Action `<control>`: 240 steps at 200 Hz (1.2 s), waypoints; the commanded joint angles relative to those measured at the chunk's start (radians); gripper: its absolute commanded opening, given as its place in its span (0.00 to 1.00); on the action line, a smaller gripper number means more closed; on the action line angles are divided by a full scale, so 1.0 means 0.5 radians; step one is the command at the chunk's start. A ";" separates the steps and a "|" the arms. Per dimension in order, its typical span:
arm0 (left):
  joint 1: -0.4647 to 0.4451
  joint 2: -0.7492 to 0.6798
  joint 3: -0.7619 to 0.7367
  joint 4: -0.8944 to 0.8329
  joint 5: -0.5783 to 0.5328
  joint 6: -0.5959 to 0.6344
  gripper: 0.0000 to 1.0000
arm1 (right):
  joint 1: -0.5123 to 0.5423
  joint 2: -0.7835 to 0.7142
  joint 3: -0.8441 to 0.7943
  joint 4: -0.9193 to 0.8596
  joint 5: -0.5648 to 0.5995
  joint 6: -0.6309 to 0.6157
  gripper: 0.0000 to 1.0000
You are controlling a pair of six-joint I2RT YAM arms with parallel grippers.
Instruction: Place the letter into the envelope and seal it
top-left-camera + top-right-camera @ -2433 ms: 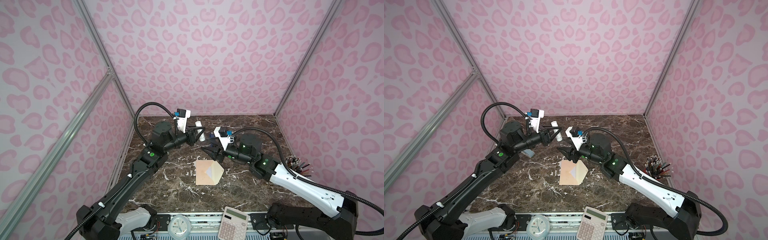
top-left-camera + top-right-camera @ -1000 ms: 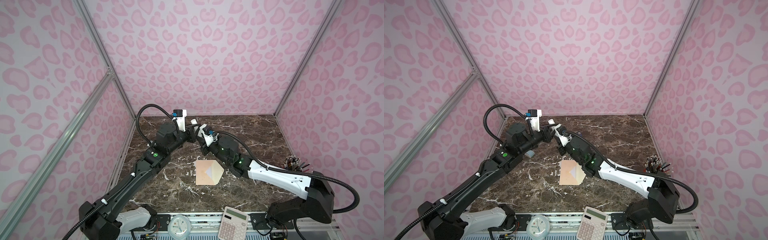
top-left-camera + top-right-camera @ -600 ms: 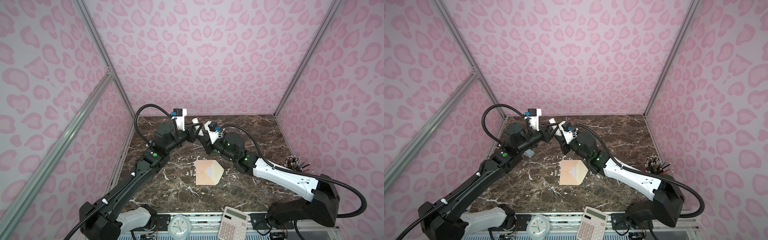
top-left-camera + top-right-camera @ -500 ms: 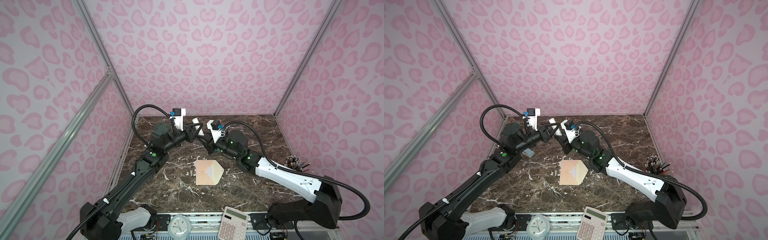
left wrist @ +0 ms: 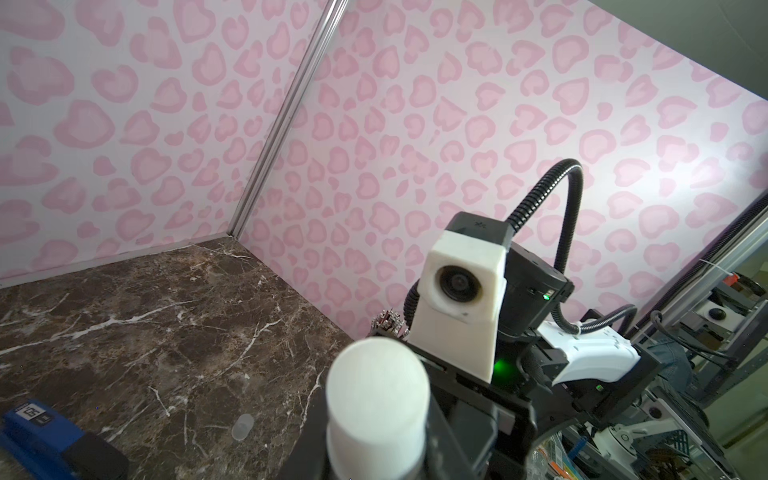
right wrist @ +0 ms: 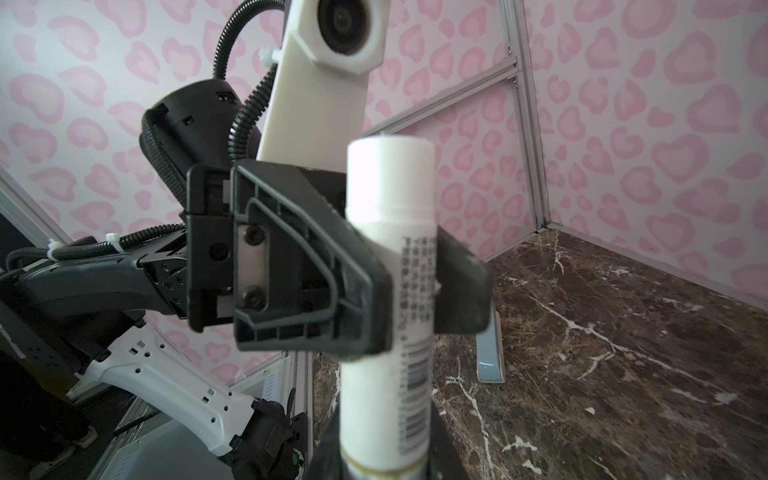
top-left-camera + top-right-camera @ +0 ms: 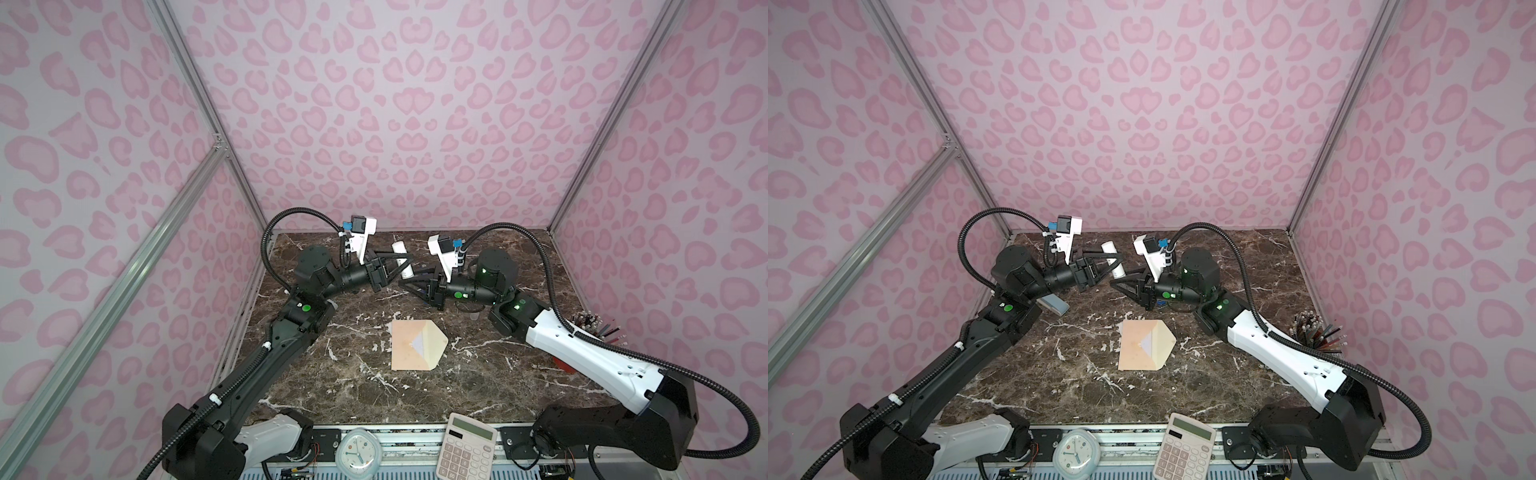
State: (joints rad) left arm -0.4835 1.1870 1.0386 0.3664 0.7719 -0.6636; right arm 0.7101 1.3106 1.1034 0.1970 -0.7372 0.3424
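Coloured pencils [image 7: 1312,328] fill the red cup [image 7: 1318,348] far right. The plain peach-tan paper envelope [image 7: 409,353], flat at frame centre, shows a white triangle I can't identify; its pointed flap aims right, long axis left-right. My left gripper [image 7: 401,266] and right gripper [image 7: 405,284] both clamp the white glue-stick tube [image 7: 399,248].

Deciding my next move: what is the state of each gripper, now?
Left gripper: shut on the white cylindrical glue stick tube.
Right gripper: shut on that tube's lower end.
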 commanded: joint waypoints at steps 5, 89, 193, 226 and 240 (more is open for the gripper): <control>-0.006 -0.015 0.003 -0.083 0.107 0.015 0.04 | -0.003 -0.012 0.017 0.004 -0.009 -0.133 0.24; -0.004 -0.096 0.094 -0.406 -0.658 0.213 0.04 | 0.163 -0.167 -0.159 -0.139 0.992 -0.774 0.58; -0.120 -0.089 0.125 -0.503 -1.132 0.263 0.04 | 0.482 0.076 -0.084 0.255 1.756 -0.965 0.60; -0.153 -0.067 0.123 -0.476 -1.148 0.250 0.04 | 0.528 0.157 -0.050 0.317 1.737 -0.939 0.60; -0.161 -0.061 0.123 -0.466 -1.152 0.247 0.04 | 0.546 0.182 -0.042 0.335 1.774 -0.935 0.58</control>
State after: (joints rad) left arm -0.5583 1.1519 1.0912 0.1005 0.2123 -0.5453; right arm 0.9699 1.3842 1.0733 0.3046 0.1207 -0.1333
